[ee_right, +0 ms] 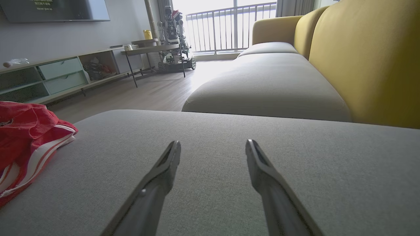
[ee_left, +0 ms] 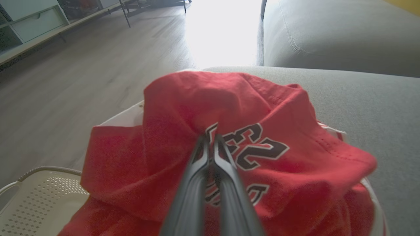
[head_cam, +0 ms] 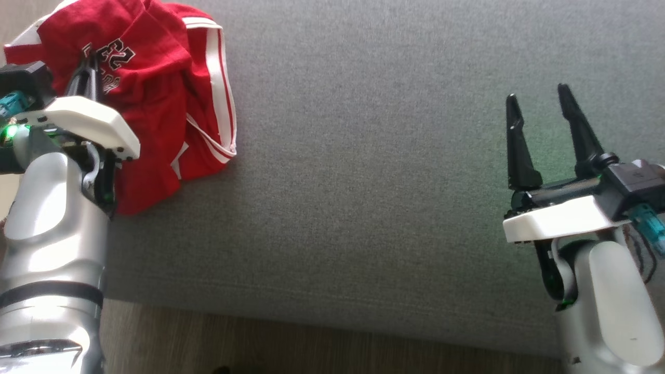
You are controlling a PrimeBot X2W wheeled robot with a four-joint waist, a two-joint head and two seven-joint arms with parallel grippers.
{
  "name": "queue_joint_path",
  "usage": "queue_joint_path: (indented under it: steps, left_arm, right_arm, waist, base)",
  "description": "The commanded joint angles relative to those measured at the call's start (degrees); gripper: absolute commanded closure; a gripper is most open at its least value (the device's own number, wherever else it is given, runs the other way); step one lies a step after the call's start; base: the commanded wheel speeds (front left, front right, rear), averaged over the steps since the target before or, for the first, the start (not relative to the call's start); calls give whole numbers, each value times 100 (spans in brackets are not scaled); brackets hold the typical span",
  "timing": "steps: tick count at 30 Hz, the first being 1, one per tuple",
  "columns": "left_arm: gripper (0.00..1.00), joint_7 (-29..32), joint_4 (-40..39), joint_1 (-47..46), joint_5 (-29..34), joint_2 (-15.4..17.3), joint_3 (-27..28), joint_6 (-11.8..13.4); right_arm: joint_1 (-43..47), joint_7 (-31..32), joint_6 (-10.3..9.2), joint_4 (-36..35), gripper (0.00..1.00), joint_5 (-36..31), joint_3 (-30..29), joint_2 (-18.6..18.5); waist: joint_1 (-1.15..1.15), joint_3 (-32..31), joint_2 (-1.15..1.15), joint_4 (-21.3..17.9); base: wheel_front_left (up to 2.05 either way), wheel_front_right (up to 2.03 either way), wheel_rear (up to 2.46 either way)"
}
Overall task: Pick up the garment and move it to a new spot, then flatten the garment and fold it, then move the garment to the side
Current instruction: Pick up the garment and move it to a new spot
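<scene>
Left gripper (ee_left: 210, 139) clamped on garment (ee_left: 262, 108) at left end of cushion (head_cam: 374, 171).
Garment lay bunched there, red with white stripes, fabric pinched beside the printed number; right gripper (head_cam: 537, 98) sat over the cushion's right end, fingers spread wide, holding nothing.

Garment (head_cam: 150, 104) on cushion's (head_cam: 363, 156) left end, basket (ee_left: 39, 196) on floor (ee_left: 82, 65) beside

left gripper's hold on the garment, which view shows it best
Left wrist view: the left gripper pinches a fold of the red garment by its number. In the head view the wrist partly hides this; the right wrist view catches its striped edge.
</scene>
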Motion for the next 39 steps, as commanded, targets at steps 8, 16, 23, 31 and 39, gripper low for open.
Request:
queue_joint_path:
  steps: [8,16,23,31,39]
  left_arm:
    - [100,-231,-1437,311,57,518,325,370]
    - [100,-233,-3025,873,172,528,470,444]
    - [100,-234,-4058,1100,219,491,406,382]
    - [100,-153,-4932,1105,160,314,188,357]
    - [100,258,-5282,817,56,-117,-342,279]
  right_arm:
    - [71,-158,-1,210,0,243,334,23]
    - [172,-256,-1,472,0,499,375,23]
    - [253,-303,-1,616,0,717,425,23]
    - [228,-313,-1,527,0,835,352,23]
    - [109,-314,-1,375,0,952,353,23]
  waist:
    - [0,-767,0,-45]
    - [0,-1303,0,-155]
    - [0,-1592,0,-359]
    - [0,-1562,0,-739]
    - [0,-1221,0,-1358]
  base:
    - [0,0,0]
    - [0,0,0]
    - [0,0,0]
    - [0,0,0]
    - [0,0,0]
